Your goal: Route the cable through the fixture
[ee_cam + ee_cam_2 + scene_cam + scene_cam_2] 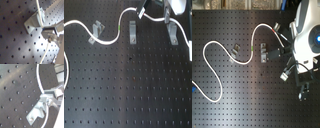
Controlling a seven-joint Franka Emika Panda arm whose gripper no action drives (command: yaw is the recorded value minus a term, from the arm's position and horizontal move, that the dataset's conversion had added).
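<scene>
Gripping the long thin white cable near its red band, the closed tool should carry it low over the slim upright grey fixture on the black perforated counter, then seat it between the prongs.

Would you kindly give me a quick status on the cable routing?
Gripper shut on the cable near a clip. Cable not yet in the fixture, passing just behind it. Nothing in the way.
</scene>
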